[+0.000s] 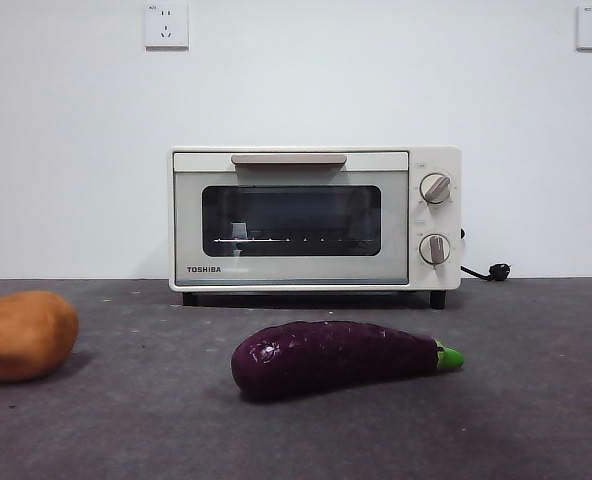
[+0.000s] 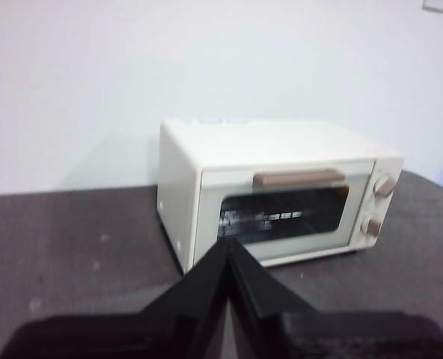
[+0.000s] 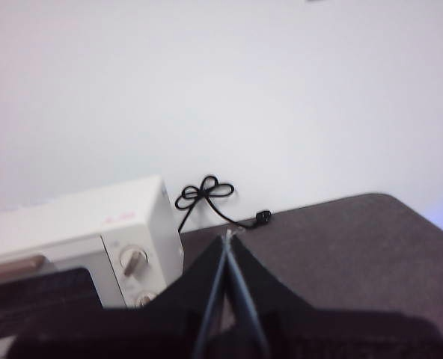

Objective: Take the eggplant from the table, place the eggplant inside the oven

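The glossy dark purple eggplant [image 1: 341, 356] lies on the dark grey table [image 1: 536, 400] in the front view, its green stem tip pointing right. Behind it stands the cream-white oven [image 1: 314, 218] with its door closed; the same oven [image 2: 281, 196] shows in the left wrist view and a corner of the oven [image 3: 79, 239] in the right wrist view. My left gripper [image 2: 227, 243] is shut with nothing in it, held high and back from the oven. My right gripper [image 3: 227, 235] is also shut and empty, off toward the oven's knob side. Neither arm appears in the front view.
An orange-brown potato [image 1: 24, 335] sits at the table's left. The oven's black power cord [image 1: 486, 271] lies behind its right side, and the cord [image 3: 206, 191] coils against the wall. Wall sockets [image 1: 166, 25] are high on the white wall.
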`<state>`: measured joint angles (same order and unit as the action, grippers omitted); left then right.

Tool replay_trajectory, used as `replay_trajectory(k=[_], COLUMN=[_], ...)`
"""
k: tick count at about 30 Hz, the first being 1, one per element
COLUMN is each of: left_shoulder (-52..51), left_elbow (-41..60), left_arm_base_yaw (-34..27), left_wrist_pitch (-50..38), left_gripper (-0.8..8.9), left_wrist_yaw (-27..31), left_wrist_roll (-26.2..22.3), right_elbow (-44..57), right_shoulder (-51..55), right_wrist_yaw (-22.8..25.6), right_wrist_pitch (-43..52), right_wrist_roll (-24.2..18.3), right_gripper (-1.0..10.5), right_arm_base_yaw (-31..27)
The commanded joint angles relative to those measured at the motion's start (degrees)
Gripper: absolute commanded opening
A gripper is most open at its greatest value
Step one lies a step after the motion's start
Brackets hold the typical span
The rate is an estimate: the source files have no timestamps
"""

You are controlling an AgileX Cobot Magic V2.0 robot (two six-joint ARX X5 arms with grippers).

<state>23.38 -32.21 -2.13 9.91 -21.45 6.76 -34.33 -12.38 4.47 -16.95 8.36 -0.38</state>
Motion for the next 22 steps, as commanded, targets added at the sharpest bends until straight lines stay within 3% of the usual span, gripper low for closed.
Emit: replay_trajectory(k=[1,5,22], left_shoulder=[3.02,8.20,28.61], left_elbow=[-4.31,-12.41,-49.05], left_arm_base_yaw=[0.07,0.07,1.42], left_wrist_pitch=[-0.09,2.05,13.46], left_gripper=[-0.06,-0.06,-0.06], left_wrist_yaw=[-0.70,-1.64,-3.15], left_wrist_roll=[0.57,0.52,0.55], right_elbow=[-4.85,-12.70,-47.25], right_shoulder=[-3.50,-9.62,-33.88], right_wrist_yaw=[-0.24,-2.89,-9.11], right_wrist_pitch=[-0.96,-3.65,-10.62], right_wrist_roll=[-0.20,-2.69,-2.86], right_gripper=[-0.1,-0.1,-0.1], right_arm_base_yaw=[0.04,0.04,0.04])
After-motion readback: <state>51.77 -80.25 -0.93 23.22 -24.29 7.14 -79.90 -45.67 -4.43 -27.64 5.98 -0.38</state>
